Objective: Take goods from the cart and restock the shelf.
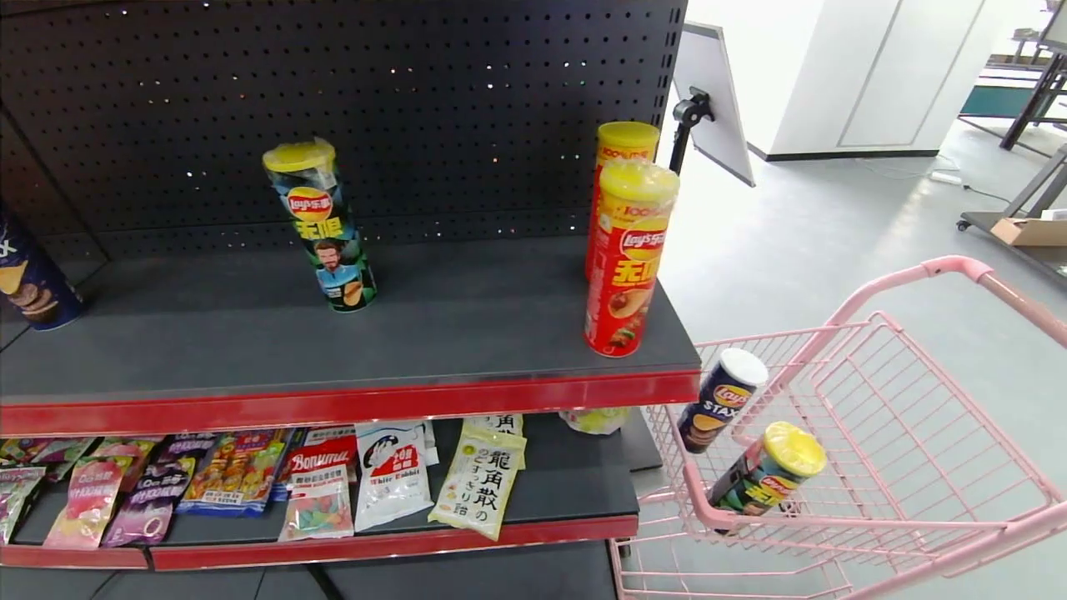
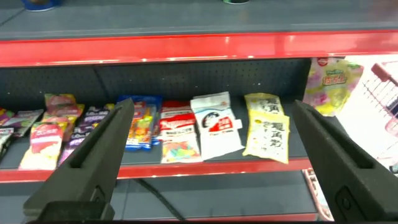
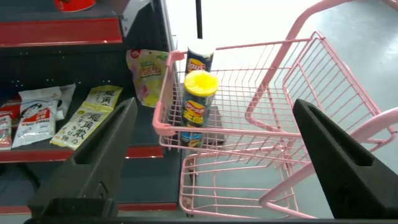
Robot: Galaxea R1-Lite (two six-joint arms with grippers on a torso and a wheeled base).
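Note:
The pink cart [image 1: 950, 267] stands right of the shelf and holds two chip cans: a dark blue one with a white lid [image 1: 721, 400] and a dark one with a yellow lid [image 1: 767, 471]. My right gripper [image 3: 214, 165] hangs open and empty, short of the cart [image 3: 160, 118], facing the yellow-lid can [image 3: 199, 106] and the white-lid can [image 3: 199, 57]. The upper shelf [image 1: 467, 317] carries a dark yellow-lid can [image 1: 321, 225] and two red cans [image 1: 629, 258] at its right end. My left gripper [image 2: 211, 165] is open and empty before the lower shelf.
A blue can [image 1: 29, 279] stands at the upper shelf's far left. Snack bags [image 1: 392, 475] line the lower shelf [image 2: 186, 168]. A green bag [image 3: 144, 74] hangs at the shelf's end beside the cart. A sign stand [image 1: 708, 92] is behind.

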